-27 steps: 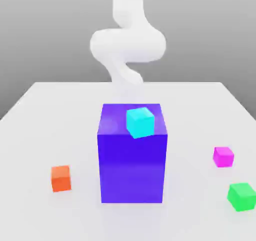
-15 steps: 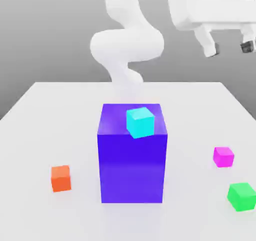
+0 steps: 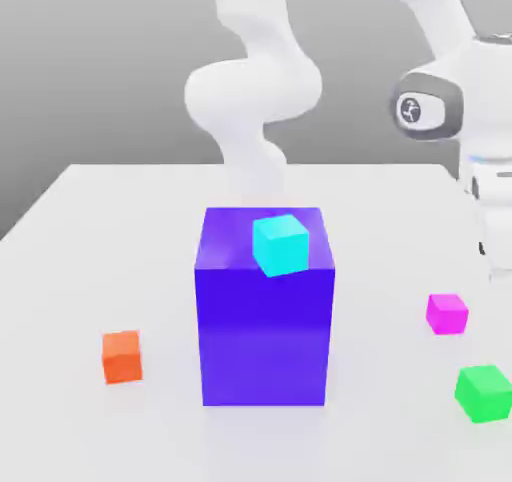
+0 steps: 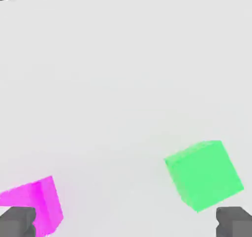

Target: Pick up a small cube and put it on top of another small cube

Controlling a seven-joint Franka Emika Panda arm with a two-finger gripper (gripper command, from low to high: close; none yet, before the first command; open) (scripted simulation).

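The small magenta cube (image 3: 447,313) rests on the white table at the exterior view's right. The small green cube (image 3: 485,393) sits a little nearer the front edge, apart from it. The arm's white wrist (image 3: 478,140) hangs at the exterior view's right edge, above and just behind the magenta cube. In the hand view my gripper (image 4: 125,223) is open and holds nothing. One dark fingertip (image 4: 17,221) is close beside the magenta cube (image 4: 37,204). The other fingertip (image 4: 234,221) is near the green cube (image 4: 204,174). Both cubes lie on the table below the hand.
A big blue-violet block (image 3: 265,320) stands mid-table with a small cyan cube (image 3: 280,243) on its top. A small orange cube (image 3: 122,357) lies at the exterior view's left. The white table (image 3: 100,230) stretches well beyond the green cube.
The hand has swung in and come down from high at the exterior view's upper right to just over the magenta cube. No cube has moved.
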